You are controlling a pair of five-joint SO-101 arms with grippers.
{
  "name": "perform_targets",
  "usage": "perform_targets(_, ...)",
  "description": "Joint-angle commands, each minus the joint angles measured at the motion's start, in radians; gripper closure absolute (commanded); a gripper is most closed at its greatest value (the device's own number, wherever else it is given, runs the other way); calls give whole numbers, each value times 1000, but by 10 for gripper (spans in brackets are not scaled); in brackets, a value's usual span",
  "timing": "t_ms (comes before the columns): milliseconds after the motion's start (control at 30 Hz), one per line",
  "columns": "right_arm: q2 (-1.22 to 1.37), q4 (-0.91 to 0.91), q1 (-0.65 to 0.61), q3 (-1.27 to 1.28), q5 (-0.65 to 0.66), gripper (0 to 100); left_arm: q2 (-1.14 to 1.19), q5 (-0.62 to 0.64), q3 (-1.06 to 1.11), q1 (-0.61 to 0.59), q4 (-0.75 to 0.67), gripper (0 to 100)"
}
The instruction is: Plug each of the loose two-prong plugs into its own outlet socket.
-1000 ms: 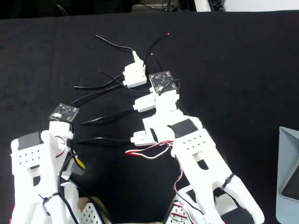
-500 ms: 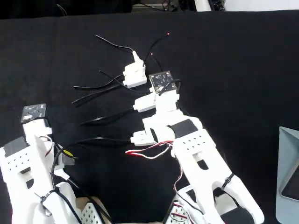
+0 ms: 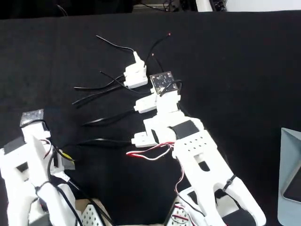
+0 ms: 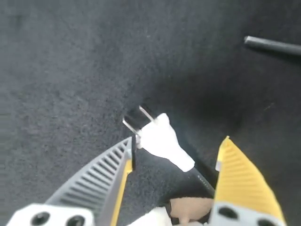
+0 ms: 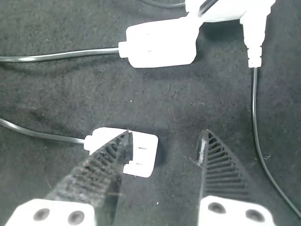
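A loose white two-prong plug (image 4: 160,137) lies on the black cloth, prongs pointing away from my left gripper (image 4: 178,141), which hangs open over it with a finger on either side. My right gripper (image 5: 166,136) is open too, low over the cloth. One of its fingers (image 5: 110,162) overlaps a white socket (image 5: 140,154) whose two slots face up. A second socket (image 5: 160,44) lies beyond it. In the high view three sockets (image 3: 142,138) (image 3: 146,104) (image 3: 135,76) lie in a row ahead of the right arm (image 3: 188,141); the farthest has a plug (image 3: 137,59) in it.
Thin black cables (image 3: 101,117) trail left from the sockets across the cloth. Red and white servo wires (image 3: 150,153) loop beside the right arm. A grey box (image 3: 289,179) stands at the right edge. The left arm (image 3: 23,160) stands at the near left.
The left arm has swung left and drawn back toward the near-left corner. The right arm and the sockets have stayed put.
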Motion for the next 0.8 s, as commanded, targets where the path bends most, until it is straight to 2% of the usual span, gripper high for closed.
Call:
perform_targets(0,-25,-18,12,-2,-3,779,133,11,-42,-7,-57,715)
perform_targets(267,-30,-18,11,-2,-3,779,298,12,-58,45,-157,727)
perform_targets(467,-30,-18,11,-1,-3,779,293,20,-104,186,-166,921)
perform_targets(533,-30,-18,12,-1,-2,779,282,75,-134,226,-164,967)
perform_targets(633,-30,-18,15,-1,-2,779,250,143,-183,278,-164,971)
perform_targets(767,-31,-18,18,-1,-2,779,192,160,-240,360,-163,971)
